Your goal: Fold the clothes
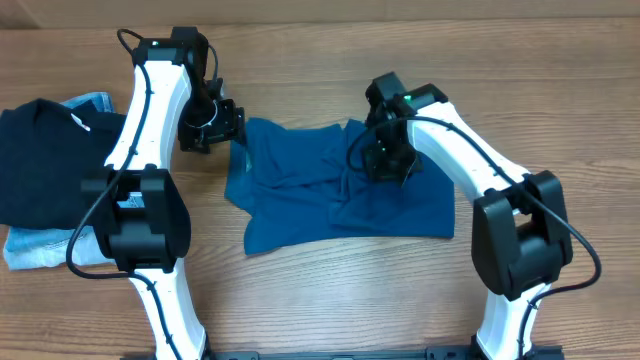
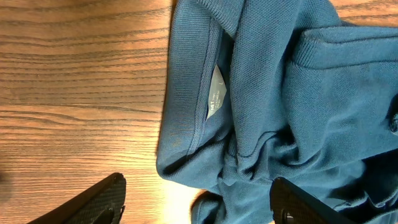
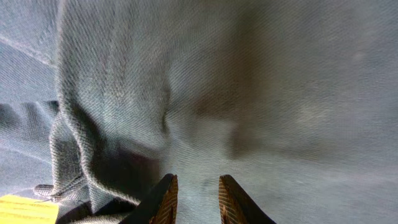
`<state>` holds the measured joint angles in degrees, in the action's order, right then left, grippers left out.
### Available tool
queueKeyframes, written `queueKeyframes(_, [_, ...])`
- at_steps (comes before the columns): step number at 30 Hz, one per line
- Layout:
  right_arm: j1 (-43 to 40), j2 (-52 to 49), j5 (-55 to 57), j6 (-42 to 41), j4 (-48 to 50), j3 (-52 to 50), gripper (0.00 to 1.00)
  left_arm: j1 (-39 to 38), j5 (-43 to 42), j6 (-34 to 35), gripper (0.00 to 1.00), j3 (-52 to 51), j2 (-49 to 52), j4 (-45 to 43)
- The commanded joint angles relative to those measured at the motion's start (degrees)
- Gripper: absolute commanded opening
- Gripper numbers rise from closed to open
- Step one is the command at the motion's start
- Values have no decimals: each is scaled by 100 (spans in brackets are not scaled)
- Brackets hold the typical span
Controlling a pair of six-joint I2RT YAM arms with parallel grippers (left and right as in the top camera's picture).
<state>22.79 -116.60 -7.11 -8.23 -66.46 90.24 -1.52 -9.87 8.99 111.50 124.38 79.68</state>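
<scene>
A: Where are the clothes lying?

B: The clothes [image 1: 340, 195] are one plain teal-blue shirt, rumpled and only partly spread. It sits in the middle of the wooden table [image 1: 330, 300], between the two arms.

A: And the left gripper?

B: The left gripper [image 1: 215, 125] sits at the shirt's far left corner. In its wrist view its dark fingers [image 2: 93, 202] stand wide apart, one over bare wood and the other over the cloth, with nothing held between them. The collar [image 2: 186, 99] runs just ahead of them, and a small white label [image 2: 216, 93] shows inside it.

A: What about the right one?

B: The right gripper [image 1: 385, 165] is low over the shirt, right of its middle and toward the far edge. In its wrist view blue fabric fills nearly the whole picture, creased into a thick fold on the left. The two fingertips [image 3: 165, 196] stand close together with a slim gap between them — whether they pinch any cloth I cannot tell.

A: Anything else on the table?

B: At the left edge, beyond the left arm, a black garment [image 1: 40, 160] lies on top of light blue jeans [image 1: 35, 248] — both well apart from the shirt.
</scene>
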Motion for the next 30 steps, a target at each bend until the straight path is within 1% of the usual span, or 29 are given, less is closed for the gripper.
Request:
queueKeyframes(1, [195,-61,-433,177,63,-31,26,-39,-70,-24,77,127,-203,2])
queueKeyframes(8, [682,-205,-782,267,238,-31,26,-39,-70,-24,77,127,-203,39])
queueKeyframes(12, [953,-350,-1222,262,533,-31,26,-39,-68,-24,77,127,-203,74])
queueKeyframes(15, [1082,-350,-1252,221,706,-28,26,-39,-68,-26,77,127,-203,111])
queueKeyframes(19, [1095,-334,-1355,223,490,-9,26,-37,-66,-28,77,129,-203,125])
queueKeyframes(20, [1095,-297,-1351,227,385,33,23,-37,-68,-48,77,127,-203,125])
queueKeyframes(22, [1084,-118,-1222,227,201,179,22,-37,-68,-87,77,127,-203,125])
queueKeyframes(25, [1058,466,-809,225,125,378,22,-37,-66,-120,77,127,-203,122])
queueKeyframes(26, [1034,730,-636,225,140,396,23,-37,-66,-127,77,127,-203,122])
queueKeyframes(28, [962,1113,-372,223,127,396,28,-37,-66,-129,77,127,-203,120])
queueKeyframes(30, [846,1316,-48,157,2,396,29,-37,-68,-129,77,127,-203,116])
